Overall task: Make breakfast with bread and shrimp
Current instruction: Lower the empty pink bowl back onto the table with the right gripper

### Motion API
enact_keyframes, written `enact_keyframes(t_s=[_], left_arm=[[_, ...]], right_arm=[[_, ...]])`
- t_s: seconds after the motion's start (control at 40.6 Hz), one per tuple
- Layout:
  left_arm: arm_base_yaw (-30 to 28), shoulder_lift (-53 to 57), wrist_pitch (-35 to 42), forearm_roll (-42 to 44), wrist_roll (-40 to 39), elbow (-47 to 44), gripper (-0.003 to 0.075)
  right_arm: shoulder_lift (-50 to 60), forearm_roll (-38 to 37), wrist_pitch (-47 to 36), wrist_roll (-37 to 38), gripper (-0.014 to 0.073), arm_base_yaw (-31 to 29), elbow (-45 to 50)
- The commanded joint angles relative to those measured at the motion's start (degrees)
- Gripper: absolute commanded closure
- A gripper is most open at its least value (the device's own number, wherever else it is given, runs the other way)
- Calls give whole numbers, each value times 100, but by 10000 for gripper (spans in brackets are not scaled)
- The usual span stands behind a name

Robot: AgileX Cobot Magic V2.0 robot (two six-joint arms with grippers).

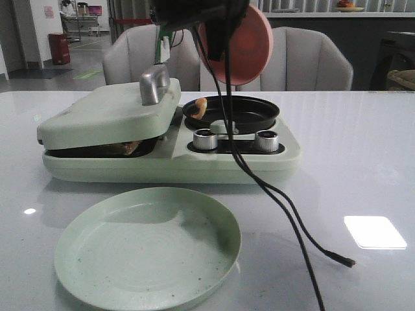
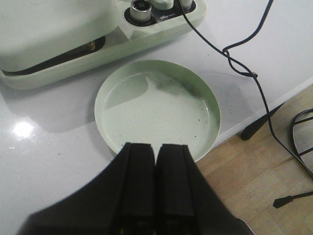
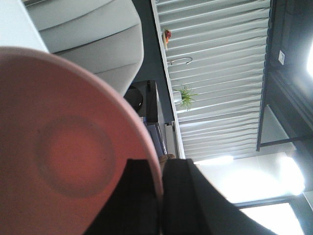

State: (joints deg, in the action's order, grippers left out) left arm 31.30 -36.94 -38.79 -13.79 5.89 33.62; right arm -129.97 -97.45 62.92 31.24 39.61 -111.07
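Where chairs (image 1: pixel 311 58) stand behind, glossy white table (image 1: pixel 363 162), green plate (image 1: pixel 148 249)

Left gripper (image 2: pixel 155 186) with matte black, blocky flat-faced fingers (image 2: pixel 139 181) widening into a dark wedge-shaped body, right gripper (image 3: pixel 160 196) with matching black slab fingers (image 3: pixel 142 196), dark arm housing (image 1: pixel 194 11) at the frame's top, thin black cables (image 1: pixel 272 194) trailing from it

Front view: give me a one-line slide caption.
Right gripper tips a pink bowl over the black pan, one shrimp inside.
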Motion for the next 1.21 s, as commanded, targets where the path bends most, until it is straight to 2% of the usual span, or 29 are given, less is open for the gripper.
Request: enact_keyframes(t_s=[0.0, 0.123, 0.247, 0.395, 0.493, 0.616, 0.838, 0.986, 1.184], left_arm=[[53, 19, 385, -105, -59, 167, 619], [53, 19, 385, -105, -59, 167, 619], [53, 19, 385, -105, -59, 167, 619], [53, 19, 385, -94, -59, 163, 619], [53, 19, 385, -70, -59, 163, 619], [53, 19, 385, -70, -59, 163, 619], [53, 19, 385, -70, -59, 163, 619], [53, 19, 385, -70, -59, 163, 619], [53, 19, 385, -70, -59, 163, 619]], right_arm=[[511, -551, 316, -39, 549, -7, -185], [768, -166, 382, -39, 550, -7, -185], [1282, 808, 561, -157, 550, -37, -185], [2097, 3025, 791, -618, 550, -368, -174], [2661, 4638, 741, -844, 550, -889, 81], [3306, 5974, 529, -1313, 550, -1668, 924], [4192, 7394, -171, -2055, 550, -3209, 2835], [4385, 8538, -767, -2617, 550, -4154, 3936], [4285, 10042, -2127, -3206, 550, -4826, 5269]])
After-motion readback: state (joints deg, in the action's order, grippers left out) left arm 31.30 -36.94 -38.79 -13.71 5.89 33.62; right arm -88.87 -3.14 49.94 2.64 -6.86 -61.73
